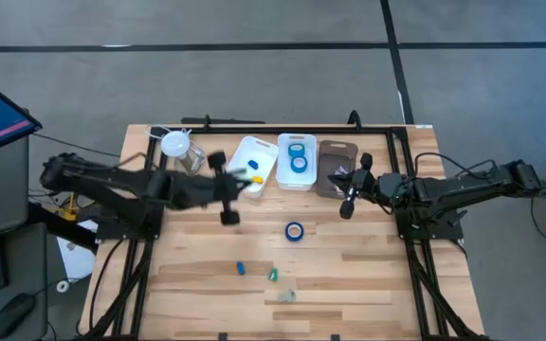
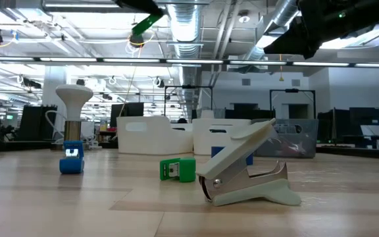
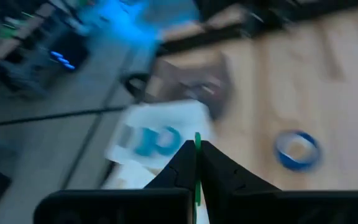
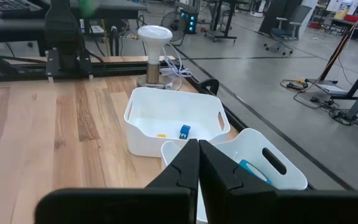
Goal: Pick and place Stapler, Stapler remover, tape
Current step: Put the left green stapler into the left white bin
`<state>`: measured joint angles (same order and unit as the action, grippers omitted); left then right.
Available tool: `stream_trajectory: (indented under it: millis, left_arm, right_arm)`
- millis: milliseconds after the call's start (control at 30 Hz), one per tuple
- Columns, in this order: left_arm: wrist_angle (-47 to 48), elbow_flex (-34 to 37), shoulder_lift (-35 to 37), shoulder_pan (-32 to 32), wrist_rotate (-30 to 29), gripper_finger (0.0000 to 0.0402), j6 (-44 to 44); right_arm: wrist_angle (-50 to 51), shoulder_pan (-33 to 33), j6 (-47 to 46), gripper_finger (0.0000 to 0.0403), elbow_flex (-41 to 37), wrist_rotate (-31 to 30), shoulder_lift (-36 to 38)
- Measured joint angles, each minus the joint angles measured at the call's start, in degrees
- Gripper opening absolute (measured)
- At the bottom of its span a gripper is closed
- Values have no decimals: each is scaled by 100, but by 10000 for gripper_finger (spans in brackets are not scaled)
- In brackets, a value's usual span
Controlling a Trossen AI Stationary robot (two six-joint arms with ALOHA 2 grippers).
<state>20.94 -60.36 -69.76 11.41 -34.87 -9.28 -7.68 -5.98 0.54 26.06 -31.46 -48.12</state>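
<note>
Wooden tabletop [image 1: 349, 275] carries one blue tape roll [image 1: 295, 230] loose at its middle, with two more rolls [image 1: 299, 156] inside the middle white bin [image 1: 297, 182]. A pale staple remover [image 2: 249, 174] lies near the front edge. The left gripper [image 1: 230, 185] pinches a small green piece [image 3: 197, 142] beside the left bin [image 1: 240, 152]; the right gripper [image 1: 349, 204] hangs closed and empty by the grey tray [image 1: 335, 152].

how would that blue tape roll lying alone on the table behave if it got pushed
The lone tape roll lies flat on the wooden table, so it would probably slide, not roll. It looks small and hollow, likely light. Tipped on edge, it might roll away.
</note>
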Motion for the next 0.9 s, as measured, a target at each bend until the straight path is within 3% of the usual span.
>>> stream_trajectory:
  millis: [167,400,700,900]
  left_arm:
    - [-631,-2,222,-850,373,3,-621]
    - [-1579,-7,-334,-2132,1807,2,-1036]
    - [-2001,0,-1370,-3282,1880,2,-901]
    - [-2112,3,-2088,-3740,2412,2,-480]
  right_arm:
    - [-7,5,5,0,0,-7,0]
    - [-44,7,151,0,0,-10,2]
    - [-17,15,411,0,0,-11,2]
    - [-26,15,454,0,0,-11,2]
